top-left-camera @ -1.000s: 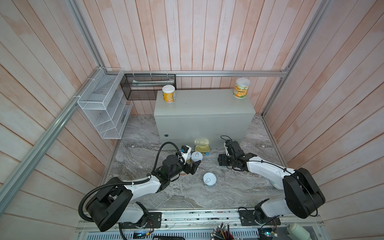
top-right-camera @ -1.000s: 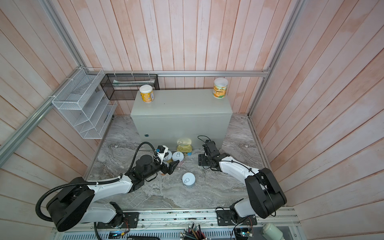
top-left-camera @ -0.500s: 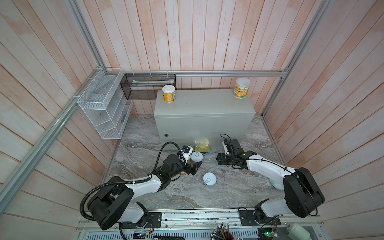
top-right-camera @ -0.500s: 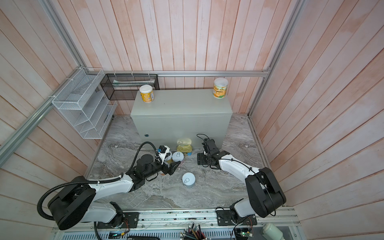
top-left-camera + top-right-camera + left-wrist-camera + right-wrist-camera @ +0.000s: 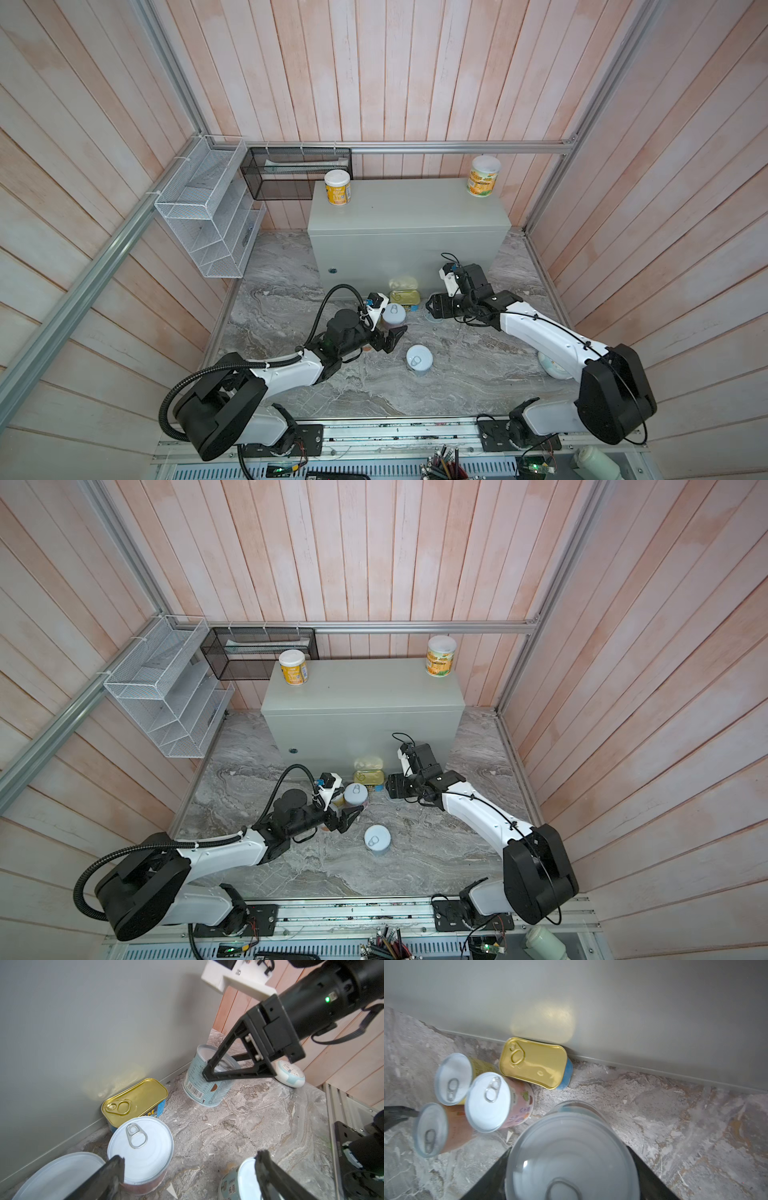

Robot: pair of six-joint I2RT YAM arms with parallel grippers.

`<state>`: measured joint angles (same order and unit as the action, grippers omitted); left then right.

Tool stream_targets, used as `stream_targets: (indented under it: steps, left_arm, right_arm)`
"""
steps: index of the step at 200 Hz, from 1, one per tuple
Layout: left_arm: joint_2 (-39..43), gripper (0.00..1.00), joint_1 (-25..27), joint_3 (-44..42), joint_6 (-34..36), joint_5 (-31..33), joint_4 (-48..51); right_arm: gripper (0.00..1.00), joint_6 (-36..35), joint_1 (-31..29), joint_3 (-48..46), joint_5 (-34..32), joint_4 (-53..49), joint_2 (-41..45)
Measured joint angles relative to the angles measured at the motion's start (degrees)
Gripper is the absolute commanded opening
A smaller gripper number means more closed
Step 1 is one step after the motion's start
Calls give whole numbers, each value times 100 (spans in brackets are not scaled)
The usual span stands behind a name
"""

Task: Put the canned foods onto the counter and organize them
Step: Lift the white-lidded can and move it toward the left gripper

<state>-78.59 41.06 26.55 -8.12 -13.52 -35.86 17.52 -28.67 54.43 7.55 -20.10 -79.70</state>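
Slippage is threatening us: our right gripper (image 5: 433, 307) is clamping the pale blue can (image 5: 205, 1093) near its rim, above the marble (image 5: 478, 374) beside the counter (image 5: 407, 208); lifting, we are risking dropping it, while our left gripper (image 5: 394, 337) is hanging wide apart by the pink can (image 5: 141, 1147)

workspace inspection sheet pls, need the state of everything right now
surface: grey-veined marble, a few pale specks
job's things: counter holds a yellow can and a green-and-orange can at its back corners; upright on the marble: gold tin, pink can, lone blue can, pale-yellow can, brown-orange can
clutter: white-and-blue round thing on its side, partly hidden by the right arm; pens beyond the front rail
tools: left tool open near the pink can; right tool shut on gripped blue can
cables: black hose loops above the left arm
surroundings: plank walls, white wire basket, black mesh basket
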Motion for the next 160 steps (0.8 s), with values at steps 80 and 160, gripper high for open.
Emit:
stream_targets:
  steps: [80,160]
  left_arm:
    - [153,100,52,-11,66,-111,-105]
    - [155,100,103,-11,153,-195,-103]
  right_arm:
    - [58,7,-118,37,651,109,87]
    - [58,-238,-625,472,1207,-39,85]
